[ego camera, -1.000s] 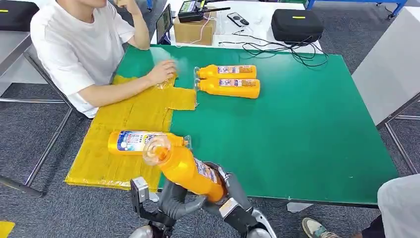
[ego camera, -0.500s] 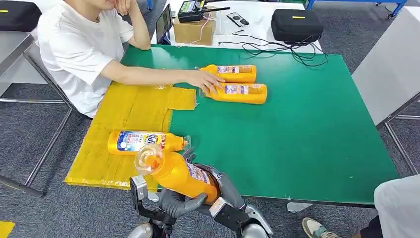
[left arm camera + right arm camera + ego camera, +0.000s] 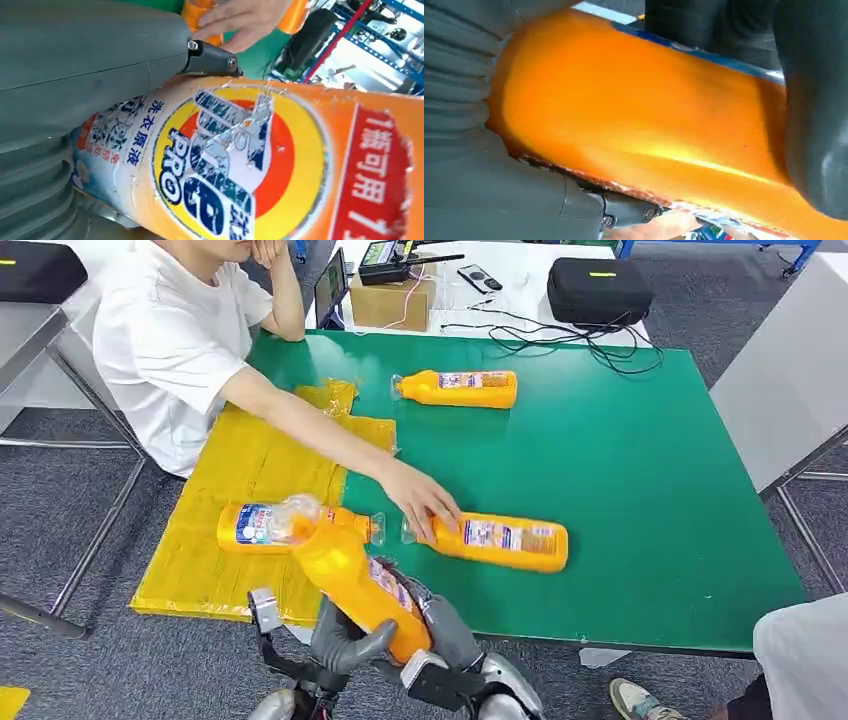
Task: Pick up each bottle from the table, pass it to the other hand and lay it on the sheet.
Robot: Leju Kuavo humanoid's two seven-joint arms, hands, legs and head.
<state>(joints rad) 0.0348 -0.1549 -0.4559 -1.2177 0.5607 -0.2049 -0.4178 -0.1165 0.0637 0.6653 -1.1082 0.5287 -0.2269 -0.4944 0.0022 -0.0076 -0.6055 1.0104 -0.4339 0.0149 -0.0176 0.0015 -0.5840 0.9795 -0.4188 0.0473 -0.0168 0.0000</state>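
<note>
Both my hands hold one orange bottle point(image 3: 352, 578) point(image 3: 260, 165) point(image 3: 649, 125) just off the table's front edge, tilted with its clear cap end up and to the left. My left hand point(image 3: 340, 642) point(image 3: 90, 75) grips its lower body from the left, and my right hand point(image 3: 447, 625) point(image 3: 499, 195) grips it from the right. A second bottle point(image 3: 268, 524) lies on the yellow sheet point(image 3: 250, 465). A third bottle point(image 3: 505, 541) lies on the green table point(image 3: 640, 470) near the front, and a fourth point(image 3: 460, 388) lies at the back.
A seated person in a white shirt reaches across the sheet, their hand point(image 3: 420, 505) on the cap end of the third bottle. A cardboard box point(image 3: 392, 302), a black case point(image 3: 598, 288) and cables lie beyond the table. Another person's leg point(image 3: 800, 655) is at the lower right.
The person has dragged one bottle from the back of the table to near the front edge. The bottle in my hands has swung left and turned steeper, its cap now over the sheet's bottle.
</note>
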